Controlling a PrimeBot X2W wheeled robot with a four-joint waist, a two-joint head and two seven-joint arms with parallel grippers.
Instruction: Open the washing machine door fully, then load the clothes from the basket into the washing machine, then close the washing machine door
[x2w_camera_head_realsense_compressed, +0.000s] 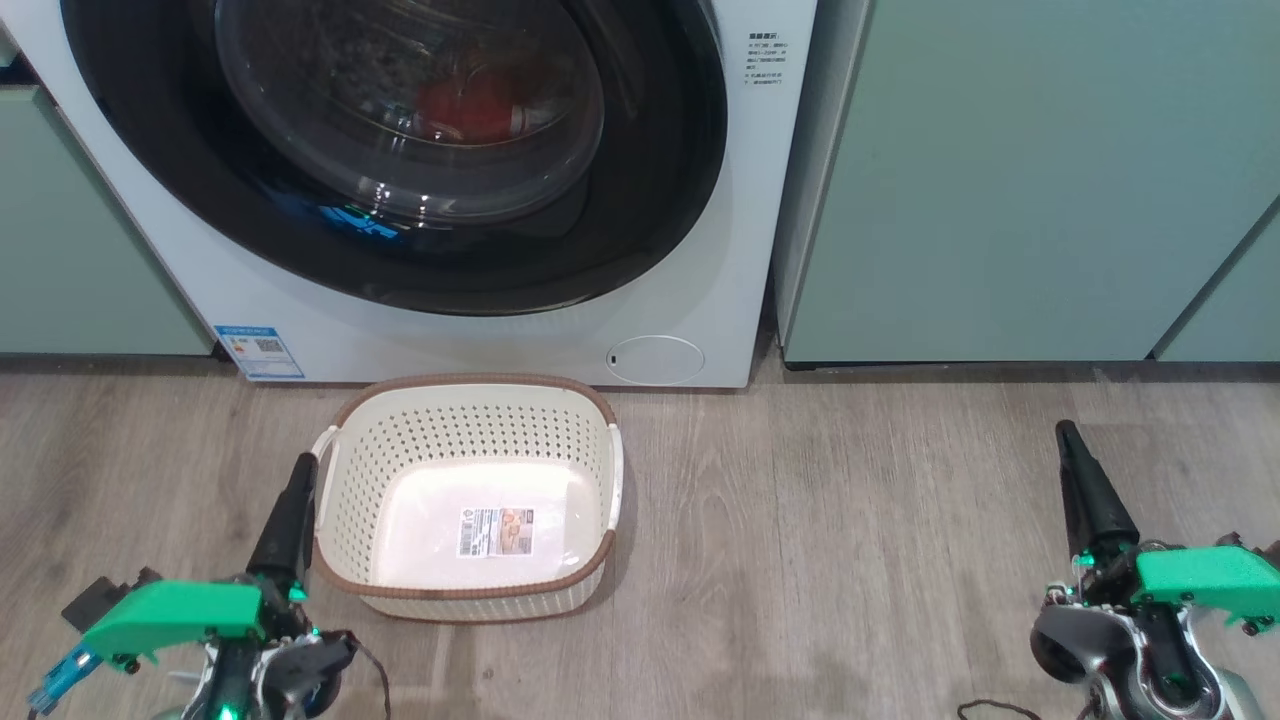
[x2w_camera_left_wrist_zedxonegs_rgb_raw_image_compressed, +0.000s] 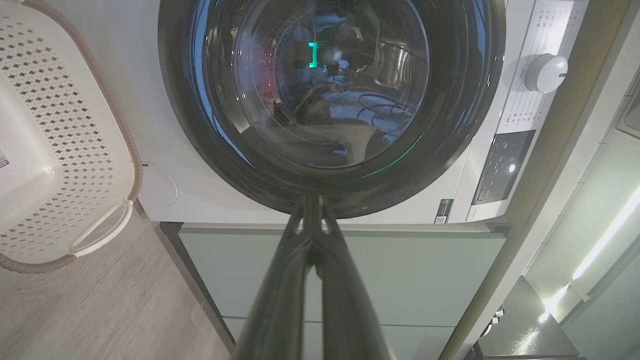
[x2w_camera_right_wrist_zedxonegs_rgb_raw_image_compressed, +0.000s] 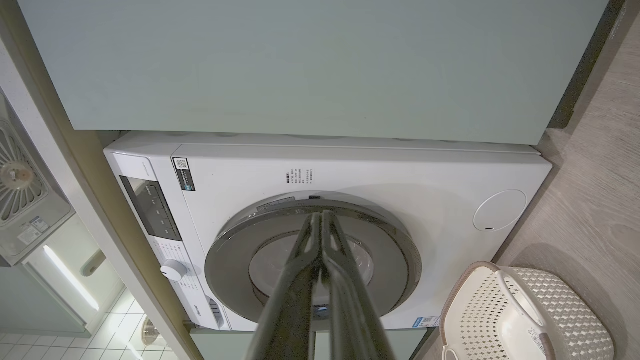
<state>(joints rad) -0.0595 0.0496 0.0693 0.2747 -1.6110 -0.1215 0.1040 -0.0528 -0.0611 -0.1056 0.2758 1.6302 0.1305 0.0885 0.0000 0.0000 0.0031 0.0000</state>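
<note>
**Inspector:** Where does the load lie?

**Assistant:** One red garment (x2w_camera_head_realsense_compressed: 470, 100) shows through the glass, inside the washing machine (x2w_camera_head_realsense_compressed: 760, 200). The one door (x2w_camera_head_realsense_compressed: 450, 270) sits flush against the front. One basket (x2w_camera_head_realsense_compressed: 470, 425) stands on the floor (x2w_camera_head_realsense_compressed: 850, 520) just near of the machine, with a paper label in it.

**Inspector:** Handling?

**Assistant:** I judge the garment soft and light, best pinched at a fold. The door looks rigid and hinged, with a slippery glossy ring. I cannot make out a grip recess, so its outer edge is the likely hold.

**Inspector:** Hands?

**Assistant:** Two, both with fingers pressed together and holding nothing. The left hand (x2w_camera_head_realsense_compressed: 303, 465) is just left of the basket, and the right hand (x2w_camera_head_realsense_compressed: 1066, 430) is well apart on the right.
</note>
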